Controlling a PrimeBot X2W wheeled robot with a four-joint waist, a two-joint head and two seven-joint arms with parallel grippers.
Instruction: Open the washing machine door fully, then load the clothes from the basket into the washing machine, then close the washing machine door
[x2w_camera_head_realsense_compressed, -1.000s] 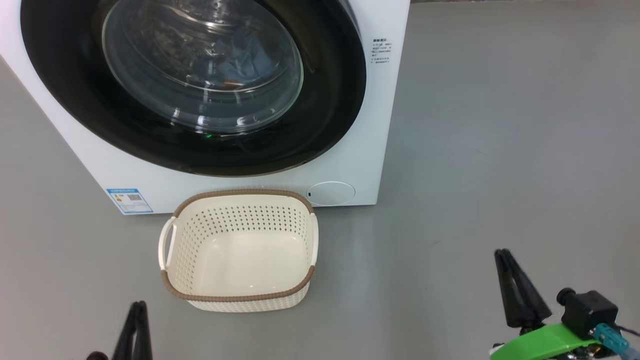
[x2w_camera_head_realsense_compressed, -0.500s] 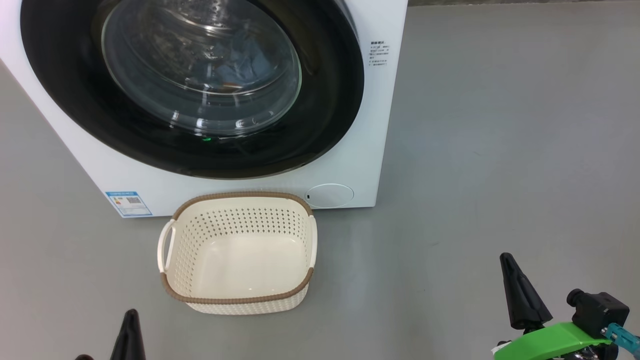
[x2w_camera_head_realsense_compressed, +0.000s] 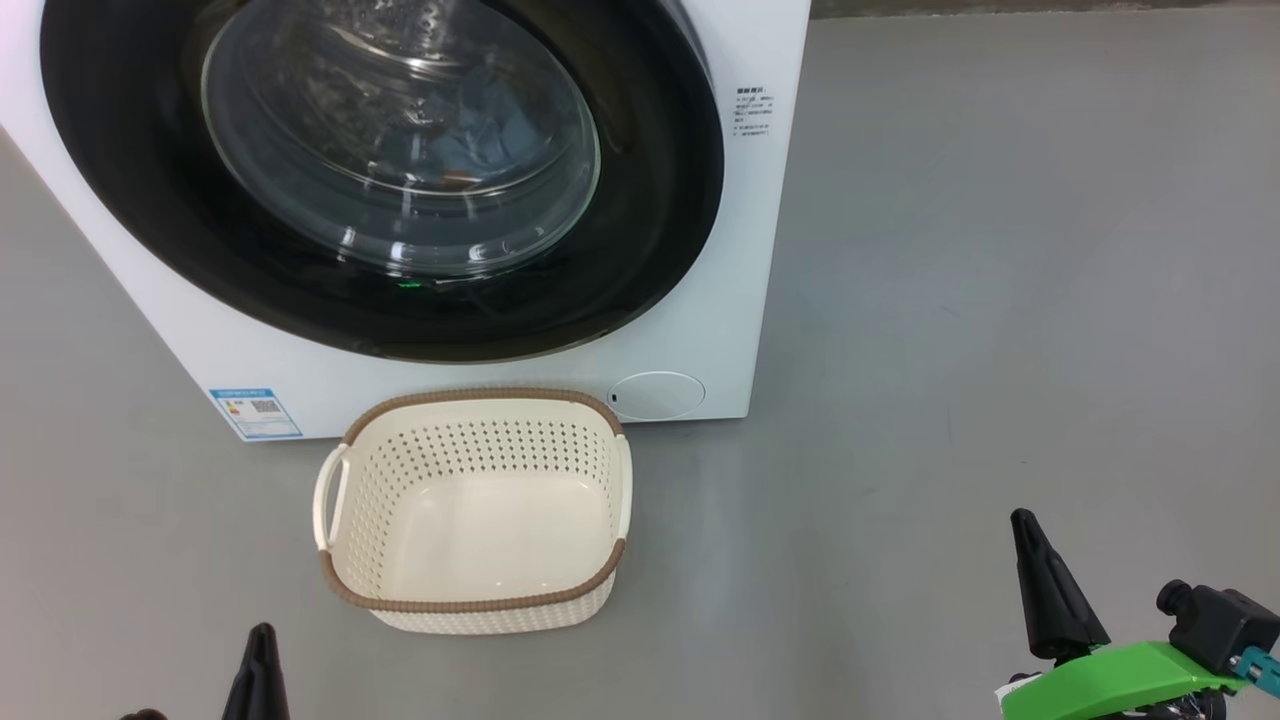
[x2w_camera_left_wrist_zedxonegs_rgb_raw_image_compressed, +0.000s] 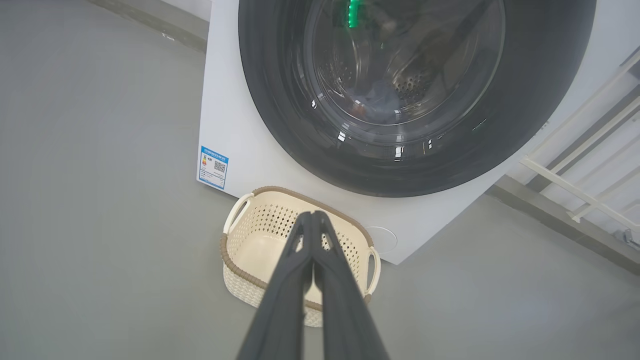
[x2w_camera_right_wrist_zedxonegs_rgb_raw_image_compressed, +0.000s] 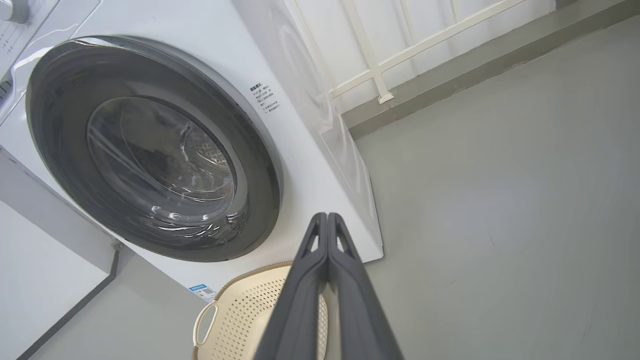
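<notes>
Since the basket (x2w_camera_head_realsense_compressed: 478, 398) at the lower centre of the head view stands bare, the loading part of the task looks finished. The clothes (x2w_camera_head_realsense_compressed: 495, 135) show as a patch of blue fabric behind the glass in the upper left of the frame. I cannot make out the cream garment through the reflections.

The washing machine door (x2w_camera_head_realsense_compressed: 390, 200) lies flat against the white front of the washing machine (x2w_camera_head_realsense_compressed: 720, 340). Its black ring sits flush as far as the frame shows, so the closing step seems done too, though whether the latch has caught cannot be told. The basket sits on the grey floor (x2w_camera_head_realsense_compressed: 1000, 300) just in front of the machine, below the door.

The left end effector (x2w_camera_head_realsense_compressed: 262, 632) pokes up at the lower left edge and the right end effector (x2w_camera_head_realsense_compressed: 1022, 520) at the lower right, both well apart from door and basket. In each wrist view the two dark fingers are pressed together tip to tip, holding nothing. By my judgement, little is left beyond confirming the latch.
</notes>
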